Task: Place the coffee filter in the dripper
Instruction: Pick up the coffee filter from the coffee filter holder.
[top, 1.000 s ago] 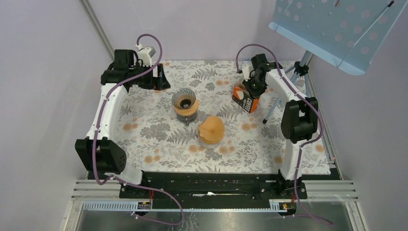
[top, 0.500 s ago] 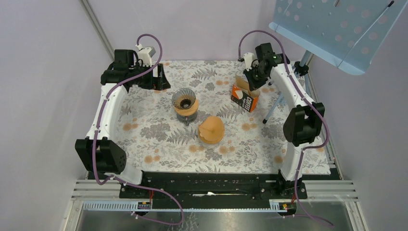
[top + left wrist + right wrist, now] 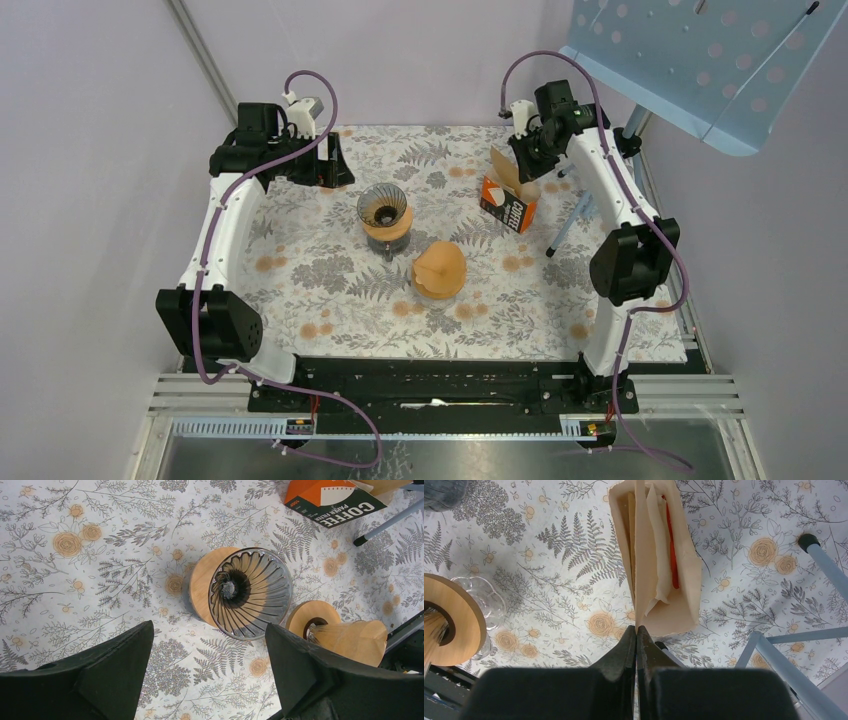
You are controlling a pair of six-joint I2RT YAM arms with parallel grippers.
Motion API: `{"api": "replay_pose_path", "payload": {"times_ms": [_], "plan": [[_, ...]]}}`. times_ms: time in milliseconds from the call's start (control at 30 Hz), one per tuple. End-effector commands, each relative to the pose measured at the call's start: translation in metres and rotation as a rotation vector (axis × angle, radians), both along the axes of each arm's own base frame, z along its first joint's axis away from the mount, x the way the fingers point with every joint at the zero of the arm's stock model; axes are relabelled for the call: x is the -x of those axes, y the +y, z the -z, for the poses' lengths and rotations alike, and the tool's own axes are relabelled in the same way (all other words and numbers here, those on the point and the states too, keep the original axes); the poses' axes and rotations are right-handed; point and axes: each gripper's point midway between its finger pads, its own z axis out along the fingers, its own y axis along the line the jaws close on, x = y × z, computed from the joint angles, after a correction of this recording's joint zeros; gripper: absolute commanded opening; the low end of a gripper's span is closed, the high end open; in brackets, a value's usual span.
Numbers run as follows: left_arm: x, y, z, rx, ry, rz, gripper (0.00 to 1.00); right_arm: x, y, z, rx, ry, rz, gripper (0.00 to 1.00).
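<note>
Floral tablecloth [image 3: 300, 250], coffee filter [image 3: 639, 530] pinched in right claw [image 3: 636, 630] (above box [image 3: 510, 212])

Left wrist view: filter box [image 3: 327, 502] is showing white lettering on its black face, running at a tilt. Large capitals are reading "COFFEE", smaller capitals beside them "PAPER FILTER". Tiny print on the orange edge is staying too small to read. Top view: only the smaller lettering is blurring out.
</note>
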Motion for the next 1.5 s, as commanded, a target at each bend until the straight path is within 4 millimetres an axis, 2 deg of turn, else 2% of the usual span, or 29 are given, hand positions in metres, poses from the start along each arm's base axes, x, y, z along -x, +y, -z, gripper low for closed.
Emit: {"api": "replay_pose_path", "payload": {"times_ms": [0,233,400,633,833,1067,1300,1367,1467], "plan": [[-0.004,-0.005,-0.03,0.01,-0.118,0.046,0.89,0.002,0.001,-0.043,-0.016,-0.108,0.004,0.0],[-0.002,-0.018,-0.063,0.068,-0.284,0.109,0.9,0.004,-0.001,-0.087,-0.026,-0.243,-0.044,0.0],[0.004,-0.029,-0.088,0.11,-0.376,0.169,0.9,0.018,0.002,-0.105,-0.045,-0.279,-0.099,0.0],[0.022,-0.067,-0.109,0.186,-0.443,0.346,0.9,0.053,0.028,-0.137,-0.195,-0.336,-0.255,0.0],[0.038,-0.099,-0.121,0.26,-0.478,0.482,0.9,0.094,0.061,-0.165,-0.406,-0.371,-0.443,0.0],[0.069,-0.145,-0.126,0.369,-0.494,0.68,0.92,0.136,0.093,-0.182,-0.622,-0.403,-0.571,0.0],[0.096,-0.183,-0.119,0.422,-0.539,0.817,0.95,0.161,0.119,-0.184,-0.743,-0.347,-0.636,0.0],[0.104,-0.192,-0.116,0.428,-0.553,0.852,0.93,0.165,0.123,-0.182,-0.758,-0.327,-0.647,0.0],[0.11,-0.199,-0.112,0.438,-0.541,0.886,0.8,0.168,0.126,-0.179,-0.775,-0.309,-0.649,0.0]]}}
